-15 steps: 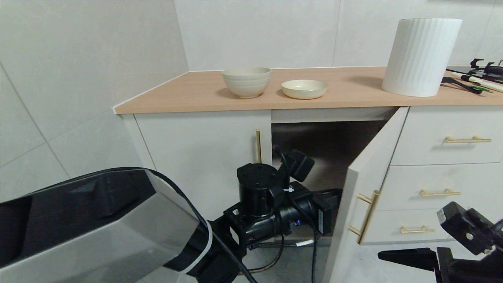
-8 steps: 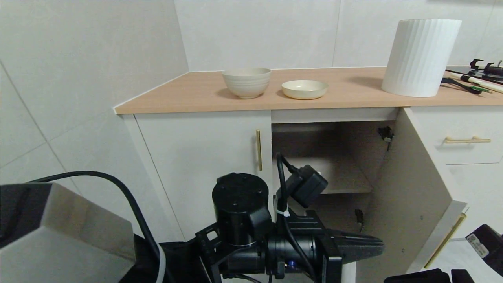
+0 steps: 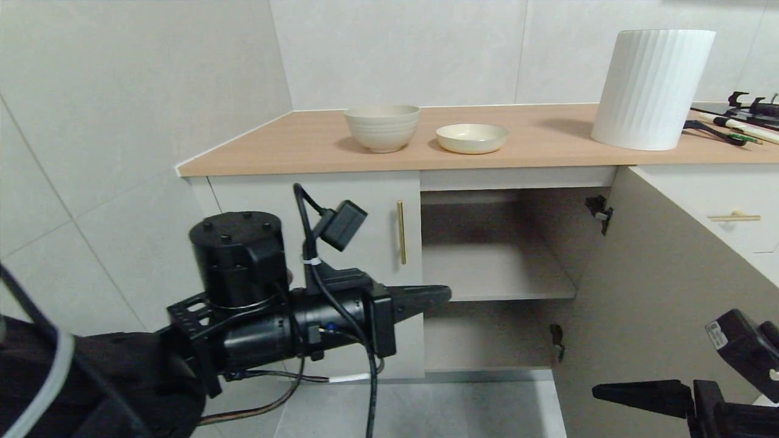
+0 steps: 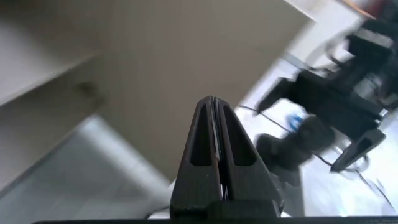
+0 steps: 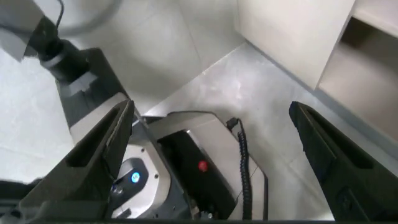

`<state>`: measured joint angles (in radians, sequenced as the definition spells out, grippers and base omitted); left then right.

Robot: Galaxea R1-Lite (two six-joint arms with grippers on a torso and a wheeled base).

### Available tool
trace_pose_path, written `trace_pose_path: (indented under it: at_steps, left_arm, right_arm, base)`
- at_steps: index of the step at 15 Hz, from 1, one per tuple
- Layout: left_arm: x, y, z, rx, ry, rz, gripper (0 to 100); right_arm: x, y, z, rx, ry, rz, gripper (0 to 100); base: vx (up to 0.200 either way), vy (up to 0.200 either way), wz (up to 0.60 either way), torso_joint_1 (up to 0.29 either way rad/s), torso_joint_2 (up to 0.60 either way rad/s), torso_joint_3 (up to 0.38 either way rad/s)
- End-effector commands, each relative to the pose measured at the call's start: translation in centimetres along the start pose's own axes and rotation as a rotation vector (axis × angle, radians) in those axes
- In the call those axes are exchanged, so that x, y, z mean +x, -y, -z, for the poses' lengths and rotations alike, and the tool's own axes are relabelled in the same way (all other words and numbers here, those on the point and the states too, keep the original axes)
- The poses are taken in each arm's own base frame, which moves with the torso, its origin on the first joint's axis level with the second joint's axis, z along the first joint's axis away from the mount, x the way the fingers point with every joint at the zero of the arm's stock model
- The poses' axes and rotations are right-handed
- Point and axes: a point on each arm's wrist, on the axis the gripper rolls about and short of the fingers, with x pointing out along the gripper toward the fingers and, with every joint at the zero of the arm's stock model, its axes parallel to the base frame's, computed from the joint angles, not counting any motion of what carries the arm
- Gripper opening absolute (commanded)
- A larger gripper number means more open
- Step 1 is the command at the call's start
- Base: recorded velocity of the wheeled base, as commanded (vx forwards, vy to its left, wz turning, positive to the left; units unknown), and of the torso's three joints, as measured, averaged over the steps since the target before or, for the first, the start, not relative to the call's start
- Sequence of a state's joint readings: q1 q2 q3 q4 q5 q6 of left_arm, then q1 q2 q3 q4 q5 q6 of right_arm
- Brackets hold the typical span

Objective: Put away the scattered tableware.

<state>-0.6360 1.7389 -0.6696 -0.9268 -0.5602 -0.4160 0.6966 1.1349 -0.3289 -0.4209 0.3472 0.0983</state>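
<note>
We count one ribbed bowl and one shallow dish on the far counter, one tall white cylinder to their right, two cabinet doors (the left door shut, the right door open), one door handle, one drawer handle

The matte black left arm is carrying a screw-studded cylindrical housing, looping black cables, a white cable tie, a boxy black camera and a tapered black left gripper.
</note>
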Motion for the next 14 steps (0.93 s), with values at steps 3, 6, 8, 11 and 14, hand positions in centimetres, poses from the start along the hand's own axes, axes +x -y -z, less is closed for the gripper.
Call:
trace_pose_path:
  at_steps: [3,6,8,11,14]
  left_arm:
    - [-11.5,3.7,-1.8,-0.025,0.048,-0.201,0]
    - [-15.1,5.0,-2.2,-0.077,0.043,-0.315,0]
    - [-16.0,4.9,-2.6,-0.082,0.073,-0.36,0]
    - [-16.6,4.7,-2.8,-0.083,0.1,-0.401,0]
    - [-16.6,5.0,-4.0,-0.064,0.131,-0.422,100]
  right_arm:
    - [1.6,1.5,-3.4,0.051,0.034,0.217,100]
    - [2.4,4.1,-6.6,0.09,0.081,0.38,100]
    - [2.5,5.1,-8.6,0.125,0.033,0.421,100]
    - [2.6,5.4,-11.0,0.171,0.04,0.428,100]
    - [2.8,5.6,-12.0,0.202,0.059,0.435,100]
  base:
    - [0.0,0.0,0.0,0.0,0.0,0.0]
    - [0.0,0.0,0.0,0.0,0.0,0.0]
    - [0.0,0.0,0.0,0.0,0.0,0.0]
    - [0.0,0.0,0.0,0.0,0.0,0.0]
    - [0.0,0.0,0.0,0.0,0.0,0.0]
